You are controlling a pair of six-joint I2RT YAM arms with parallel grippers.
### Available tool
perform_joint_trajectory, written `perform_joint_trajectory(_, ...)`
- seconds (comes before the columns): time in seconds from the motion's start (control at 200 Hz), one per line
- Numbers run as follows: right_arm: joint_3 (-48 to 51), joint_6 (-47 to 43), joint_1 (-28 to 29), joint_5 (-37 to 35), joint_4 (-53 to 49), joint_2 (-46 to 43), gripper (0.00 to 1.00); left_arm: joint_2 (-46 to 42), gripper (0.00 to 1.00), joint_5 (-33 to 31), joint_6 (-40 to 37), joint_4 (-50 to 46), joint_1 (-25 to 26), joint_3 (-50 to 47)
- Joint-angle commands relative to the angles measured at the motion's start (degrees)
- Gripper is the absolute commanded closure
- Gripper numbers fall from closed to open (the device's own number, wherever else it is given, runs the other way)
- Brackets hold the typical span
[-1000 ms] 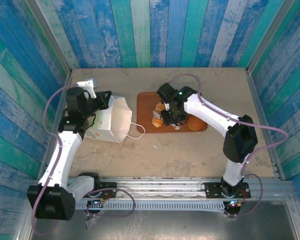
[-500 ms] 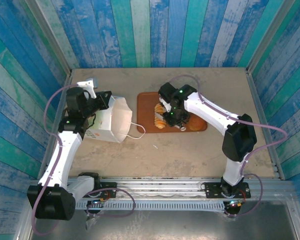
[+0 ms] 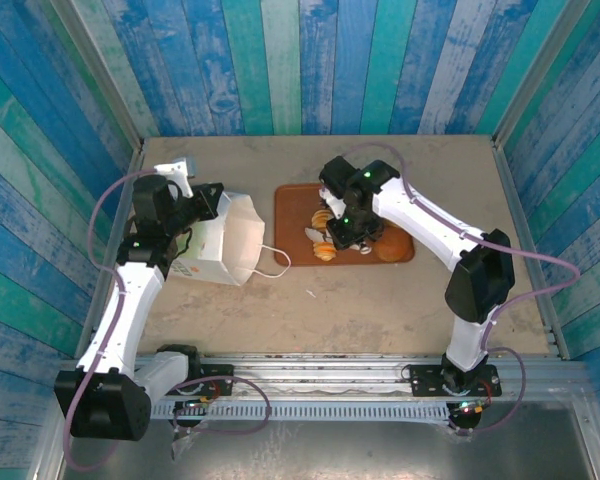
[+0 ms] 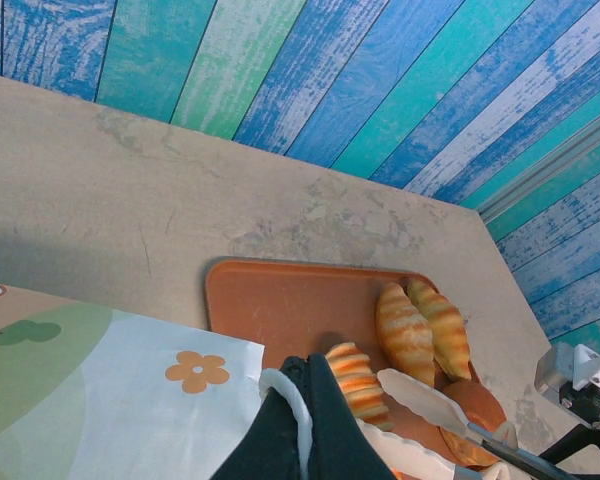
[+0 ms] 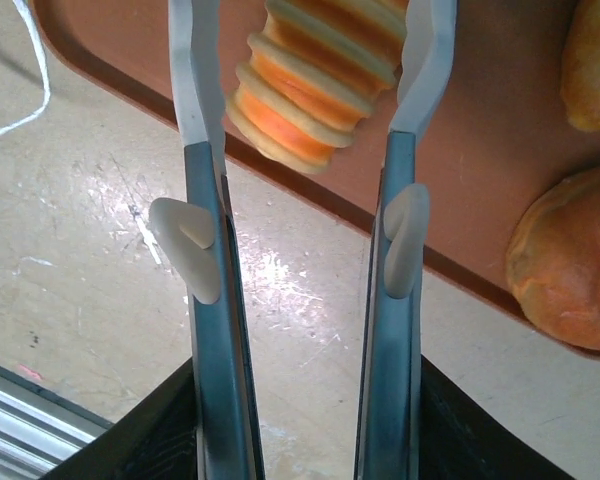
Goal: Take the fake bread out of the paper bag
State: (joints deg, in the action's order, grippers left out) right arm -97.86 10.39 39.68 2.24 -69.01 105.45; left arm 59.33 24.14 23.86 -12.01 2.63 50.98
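Note:
The white paper bag lies on its side at the left, mouth facing the tray; its flower print shows in the left wrist view. My left gripper is shut on the bag's white loop handle at the bag's rim. My right gripper carries long tong fingers with white tips. They are open around a ridged croissant low over the near edge of the reddish-brown tray. On the tray lie two more croissants and a round bun. The bag's inside shows from above.
The bag's second loop handle trails on the tan table between bag and tray. Blue-green plank walls enclose the table on three sides. Bare table lies in front of the tray and behind it. A bun sits just right of the tongs.
My right gripper has risen slightly and turned. The left arm and the bag have stayed still.

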Motion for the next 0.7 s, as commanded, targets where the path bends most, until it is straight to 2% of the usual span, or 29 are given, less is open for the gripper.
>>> perform_joint_trajectory(0.0,0.17,6.20,0.38,-0.71,-0.85,-1.06,0.51,-0.71,1.00,0.34,-0.74,0.67,0.09,-0.19)
perform_joint_trajectory(0.165,1.62,9.59,0.65,-2.49,0.29,-1.14,0.48,-0.33,1.00,0.14,-1.16,0.64,0.10,-0.08)
perform_joint_trajectory(0.371,2.24,9.61,0.75,-1.44,1.39,1.22,0.48,0.11,1.00,0.33,-1.27,0.51,0.09,-0.08)
perform_joint_trajectory(0.696,-2.43,6.90,0.00,-4.52,1.16,4.07,0.59,0.17,1.00,0.56,-0.92,0.51,0.09,-0.06)
